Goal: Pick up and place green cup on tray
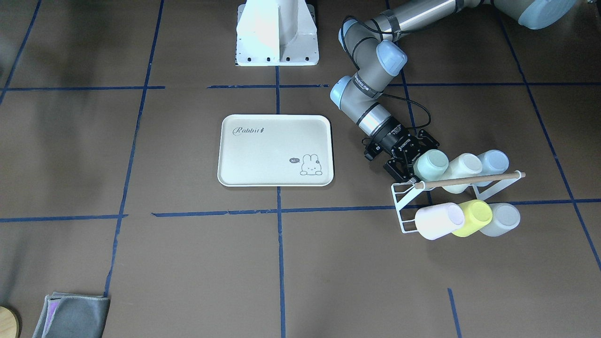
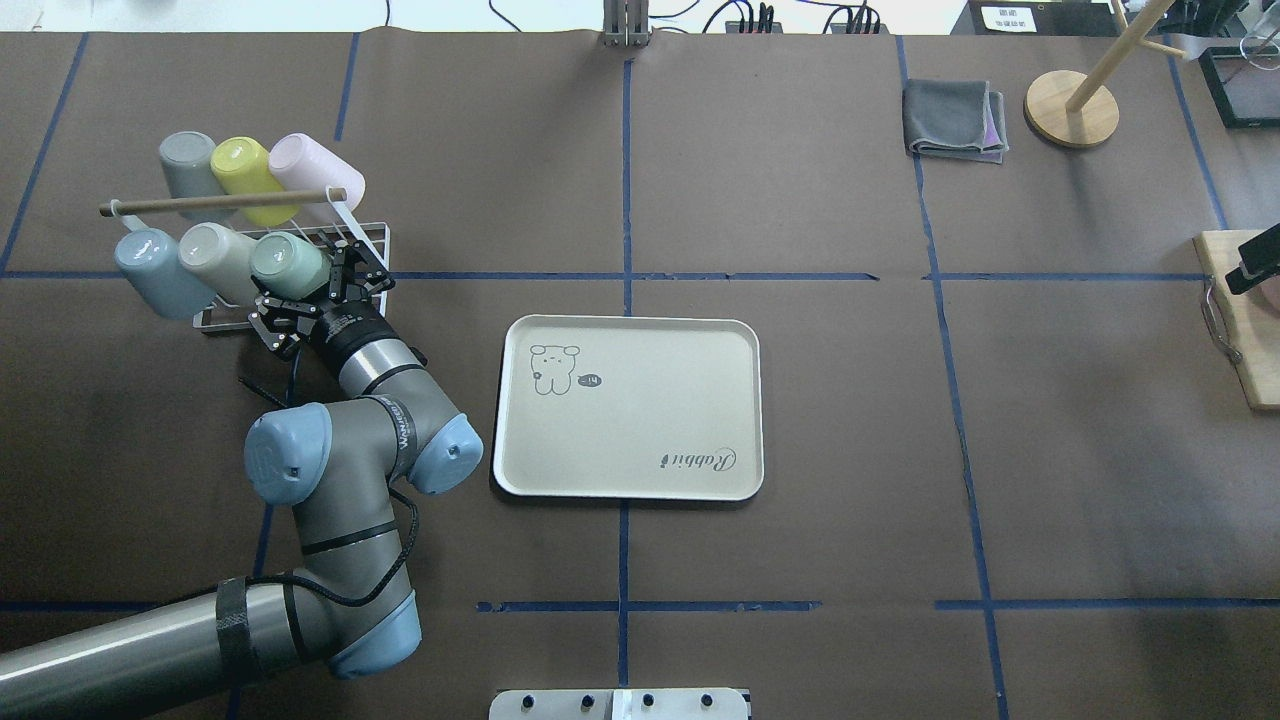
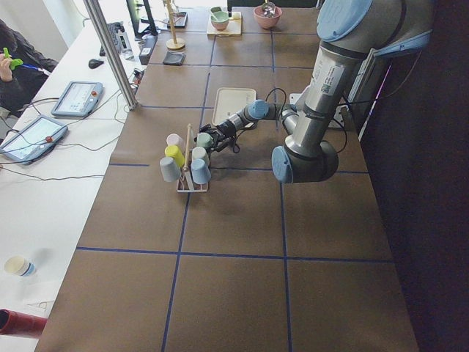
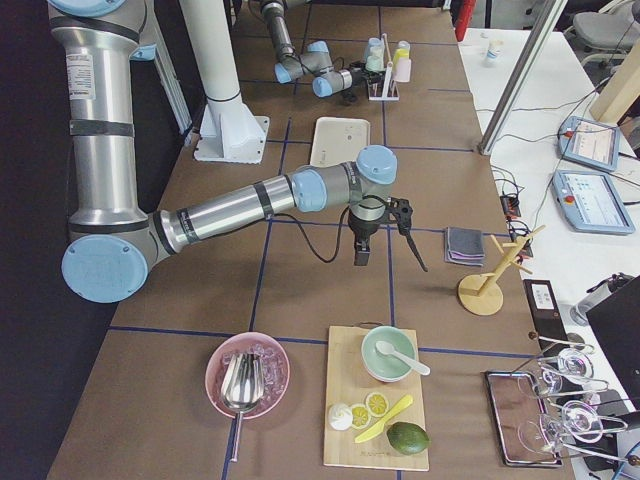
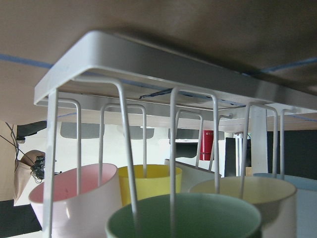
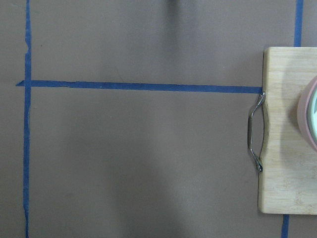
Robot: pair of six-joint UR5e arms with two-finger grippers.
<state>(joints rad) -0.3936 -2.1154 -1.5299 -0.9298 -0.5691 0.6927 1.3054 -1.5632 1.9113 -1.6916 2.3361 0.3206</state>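
While the left gripper (image 1: 419, 159) reached in with its fingers spread on either side of the green cup (image 1: 432, 164), the mint tumbler lay tilted on a white wire rack (image 1: 403, 206). It was the end cup of a row, beside a cream cup (image 1: 465, 170) and a pale blue cup (image 1: 494, 161). Whether the fingers touched it could not be told. The tray (image 1: 263, 155) sat well apart, near the table's middle. The right gripper (image 4: 385, 240) hovered near a wooden board (image 4: 345, 400); it was spread wide open.
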